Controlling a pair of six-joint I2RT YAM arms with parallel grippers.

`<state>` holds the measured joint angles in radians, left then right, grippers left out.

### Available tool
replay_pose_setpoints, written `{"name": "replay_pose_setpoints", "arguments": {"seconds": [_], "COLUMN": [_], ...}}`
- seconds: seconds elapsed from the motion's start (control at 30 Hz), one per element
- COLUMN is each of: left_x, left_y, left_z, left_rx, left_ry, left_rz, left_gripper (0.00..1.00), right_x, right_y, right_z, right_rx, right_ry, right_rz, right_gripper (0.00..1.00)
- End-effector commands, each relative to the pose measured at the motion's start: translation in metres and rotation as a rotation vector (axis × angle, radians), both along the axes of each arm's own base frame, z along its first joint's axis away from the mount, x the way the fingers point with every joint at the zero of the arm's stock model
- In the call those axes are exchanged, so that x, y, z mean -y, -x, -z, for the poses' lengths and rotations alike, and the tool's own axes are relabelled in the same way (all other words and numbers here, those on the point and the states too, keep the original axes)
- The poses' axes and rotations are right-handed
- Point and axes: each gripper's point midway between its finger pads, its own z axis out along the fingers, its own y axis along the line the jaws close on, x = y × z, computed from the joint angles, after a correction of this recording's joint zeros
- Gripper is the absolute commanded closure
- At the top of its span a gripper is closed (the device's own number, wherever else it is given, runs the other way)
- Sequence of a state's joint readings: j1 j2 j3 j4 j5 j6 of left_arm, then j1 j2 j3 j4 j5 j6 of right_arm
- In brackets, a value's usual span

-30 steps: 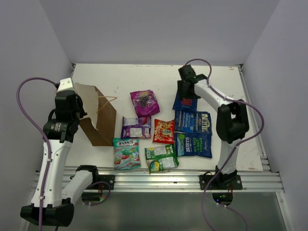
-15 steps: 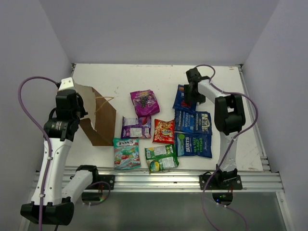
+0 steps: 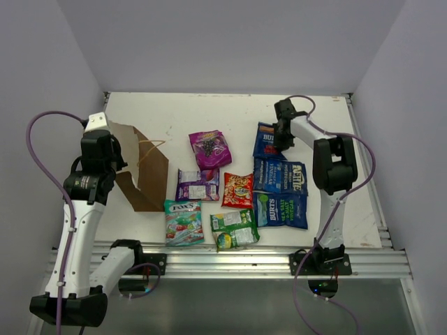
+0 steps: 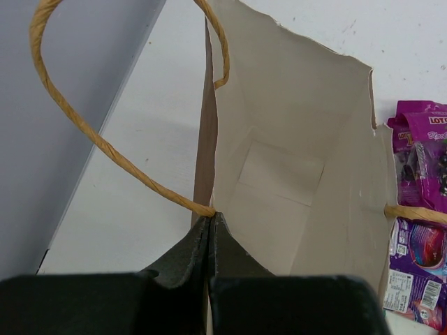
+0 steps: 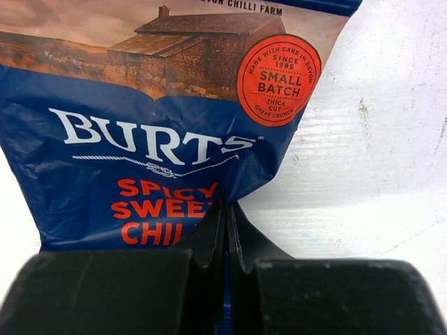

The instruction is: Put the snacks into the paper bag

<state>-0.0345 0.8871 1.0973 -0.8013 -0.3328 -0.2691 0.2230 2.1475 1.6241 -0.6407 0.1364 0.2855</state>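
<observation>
The brown paper bag (image 3: 145, 178) lies tilted at the left, its mouth toward my left arm. My left gripper (image 4: 211, 218) is shut on the bag's rim beside a string handle (image 4: 91, 129), and the bag's pale inside (image 4: 286, 174) holds nothing I can see. The snacks lie flat mid-table: two purple packs (image 3: 209, 149), a red-orange pack (image 3: 238, 190), a green pack (image 3: 234, 228), a teal-pink pack (image 3: 183, 222) and three blue crisp bags. My right gripper (image 5: 227, 206) is shut on the corner of the farthest blue crisp bag (image 5: 154, 139), at the back right (image 3: 268, 142).
The other two blue crisp bags (image 3: 280, 176) lie one behind the other just nearer than the gripped one. White walls close in the table (image 3: 174, 115) on the left, back and right. An aluminium rail (image 3: 230, 262) runs along the near edge.
My right gripper dropped to the far blue crisp bag's right corner and closed on it. The left gripper and the paper bag have stayed put.
</observation>
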Motion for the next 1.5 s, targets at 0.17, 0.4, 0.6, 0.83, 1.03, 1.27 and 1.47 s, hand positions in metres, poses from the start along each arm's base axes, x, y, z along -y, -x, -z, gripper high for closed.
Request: {"name": "replay_pose_setpoints", "arguments": {"seconds": [0.17, 0.4, 0.6, 0.83, 1.03, 1.27, 1.47], "left_x": [0.011, 0.026, 0.049, 0.061, 0.063, 0.063, 0.064], "left_y": [-0.007, -0.008, -0.009, -0.009, -0.004, 0.000, 0.001], "left_z": [-0.020, -0.032, -0.031, -0.035, -0.037, -0.032, -0.030], "left_rx": [0.057, 0.091, 0.110, 0.131, 0.147, 0.145, 0.152], "left_ry": [0.029, 0.066, 0.131, 0.158, 0.160, 0.158, 0.160], "left_rz": [0.064, 0.121, 0.214, 0.260, 0.272, 0.268, 0.274], "left_gripper": [1.00, 1.00, 1.00, 1.00, 1.00, 1.00, 1.00], "right_x": [-0.053, -0.189, -0.280, -0.348, -0.389, -0.401, -0.401], "right_y": [-0.017, -0.001, 0.047, 0.088, 0.110, 0.150, 0.199], "right_z": [-0.159, -0.339, -0.416, -0.389, -0.357, -0.325, -0.281], "right_rx": [0.275, 0.608, 0.754, 0.623, 0.550, 0.461, 0.362], "right_ry": [0.017, -0.283, -0.667, -0.767, -0.772, -0.669, -0.499], "right_rz": [-0.202, -0.400, -0.490, -0.607, -0.664, -0.749, -0.886], "right_gripper": [1.00, 1.00, 1.00, 1.00, 1.00, 1.00, 1.00]}}
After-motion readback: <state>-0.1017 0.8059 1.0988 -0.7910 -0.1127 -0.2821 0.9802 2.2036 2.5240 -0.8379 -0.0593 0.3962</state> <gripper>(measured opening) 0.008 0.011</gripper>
